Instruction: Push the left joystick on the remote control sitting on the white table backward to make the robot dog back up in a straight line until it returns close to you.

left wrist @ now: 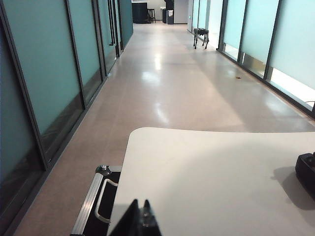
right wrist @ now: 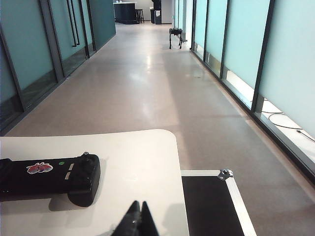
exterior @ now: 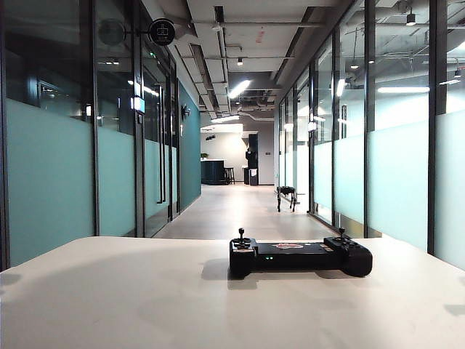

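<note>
Both fingers, left [left wrist: 140, 219] and right [right wrist: 137, 219], pressed together, parked over near tabletop [exterior: 109, 305] edge clear of remote [exterior: 299, 256]; left joystick [exterior: 241, 234] upright, untouched; dog [exterior: 286, 196] far down corridor, presumably awaiting reverse command.

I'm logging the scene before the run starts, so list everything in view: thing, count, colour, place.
wide flat black remote control: one, black, on the table right of centre.
thin black left joystick: one, black, on the controller's left end.
twin right joystick: one, black, right end.
broad white table: one, white, foreground.
small dark robot dog: one, dark, far down the corridor.
metal-edged black case: one, black, beside the table.
left gripper: one, black, shut, above the table's left edge.
right gripper: one, black, shut, near the controller.
</note>
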Controlling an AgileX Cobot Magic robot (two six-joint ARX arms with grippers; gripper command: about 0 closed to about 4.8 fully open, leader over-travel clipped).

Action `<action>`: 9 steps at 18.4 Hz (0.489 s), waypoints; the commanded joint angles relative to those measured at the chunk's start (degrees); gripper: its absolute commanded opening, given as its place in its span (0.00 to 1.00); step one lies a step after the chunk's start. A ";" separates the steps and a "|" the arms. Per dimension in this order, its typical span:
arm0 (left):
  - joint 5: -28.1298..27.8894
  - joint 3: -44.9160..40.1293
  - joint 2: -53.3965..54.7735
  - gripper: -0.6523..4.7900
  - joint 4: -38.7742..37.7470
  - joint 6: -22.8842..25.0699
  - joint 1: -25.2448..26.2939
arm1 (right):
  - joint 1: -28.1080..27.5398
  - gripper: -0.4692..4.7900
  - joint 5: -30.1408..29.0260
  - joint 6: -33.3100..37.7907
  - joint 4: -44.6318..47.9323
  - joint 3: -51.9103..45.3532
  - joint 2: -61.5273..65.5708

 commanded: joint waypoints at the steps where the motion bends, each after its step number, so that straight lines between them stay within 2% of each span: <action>1: 0.20 0.20 0.02 0.11 0.61 0.26 -0.02 | 0.11 0.09 -0.02 0.24 0.74 -0.50 -0.17; 6: 0.20 0.20 0.02 0.11 0.98 0.24 -0.02 | 0.11 0.09 -0.02 0.24 1.18 -0.46 -0.17; 9: 0.22 0.52 0.02 0.11 1.73 0.04 -0.02 | 0.11 0.09 0.00 0.22 4.66 -0.20 -0.17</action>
